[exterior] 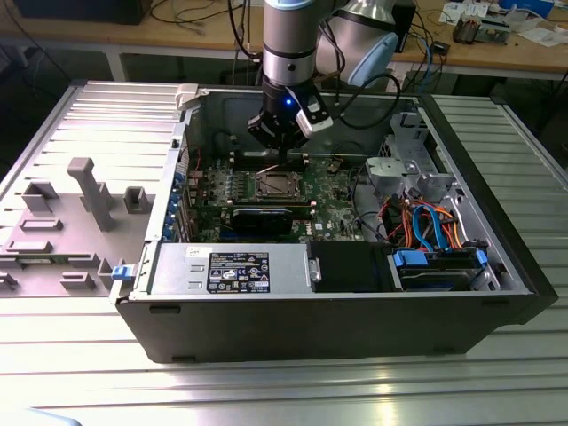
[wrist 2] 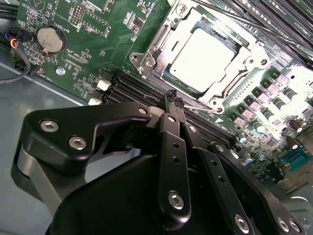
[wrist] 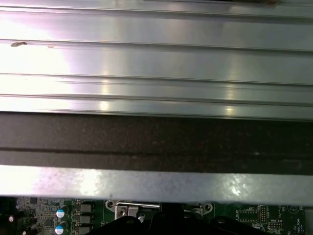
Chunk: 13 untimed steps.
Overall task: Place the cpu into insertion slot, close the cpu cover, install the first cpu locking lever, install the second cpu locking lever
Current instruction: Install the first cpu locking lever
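One arm at work, its end effector (exterior: 282,153) reaching down into the open computer case (exterior: 497,257) just behind the insertion slot (exterior: 272,185), which I take as the landmark.

The cpu (wrist 2: 207,57) sits inside the slot, silver top up, bright under glare in the second wrist view. The cpu cover (wrist 2: 161,44) lies down around it, chip showing through the window. Judged: first two steps look done; lever work is in hand.

Risks, as judgements:
- A thin wire lever (wrist 2: 234,19) runs along the far side of the slot. If the fingertip slides off it, the lever could spring back and the cover lift.
- The memory slots (wrist 2: 137,88) lie between the end effector and the slot; a low or skewed push could scrape them or nearby board parts.
- Pressing while the cover is not fully seated could load the chip unevenly.

End effector: fingers (wrist 2: 173,105) drawn together, no gap visible between them, nothing held. Tips stand at the far edge of the slot's frame; whether they actually touch metal I cannot tell.
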### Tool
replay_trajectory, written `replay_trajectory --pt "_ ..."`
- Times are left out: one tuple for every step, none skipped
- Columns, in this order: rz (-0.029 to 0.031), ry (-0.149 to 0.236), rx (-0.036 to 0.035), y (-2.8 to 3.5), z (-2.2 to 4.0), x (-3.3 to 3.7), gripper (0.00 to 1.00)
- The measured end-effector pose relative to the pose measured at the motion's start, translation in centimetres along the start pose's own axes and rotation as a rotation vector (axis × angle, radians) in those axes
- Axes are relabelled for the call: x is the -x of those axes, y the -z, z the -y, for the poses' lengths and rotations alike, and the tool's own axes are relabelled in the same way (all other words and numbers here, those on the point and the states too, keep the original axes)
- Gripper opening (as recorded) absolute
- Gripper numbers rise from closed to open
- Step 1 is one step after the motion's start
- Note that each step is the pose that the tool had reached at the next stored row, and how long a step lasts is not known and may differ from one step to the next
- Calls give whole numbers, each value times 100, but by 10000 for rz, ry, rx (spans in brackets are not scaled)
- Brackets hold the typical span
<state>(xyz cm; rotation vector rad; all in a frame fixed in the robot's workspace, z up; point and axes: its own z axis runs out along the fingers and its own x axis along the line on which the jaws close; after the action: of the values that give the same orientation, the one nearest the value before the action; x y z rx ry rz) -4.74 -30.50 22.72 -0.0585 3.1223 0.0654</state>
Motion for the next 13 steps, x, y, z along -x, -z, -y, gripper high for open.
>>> replay_trajectory --pt "0 -1 0 0 0 0 11" --pt "2 -2 4 -1 1 0 11" --pt "2 -7 3 -3 4 3 11" --pt "1 -25 1 -11 6 9 11" --pt "2 -33 2 -17 7 12 11" --pt "2 -41 3 -25 9 15 11" --pt "3 -53 5 -35 11 17 11" --pt "3 -63 8 -43 12 20 11" --pt "4 -87 16 -54 15 24 11" --pt "6 -151 22 -65 17 34 11" --pt "8 -218 19 -69 18 42 11" --pt "13 -306 20 -74 18 50 11" --pt "16 -348 34 -79 18 50 11"
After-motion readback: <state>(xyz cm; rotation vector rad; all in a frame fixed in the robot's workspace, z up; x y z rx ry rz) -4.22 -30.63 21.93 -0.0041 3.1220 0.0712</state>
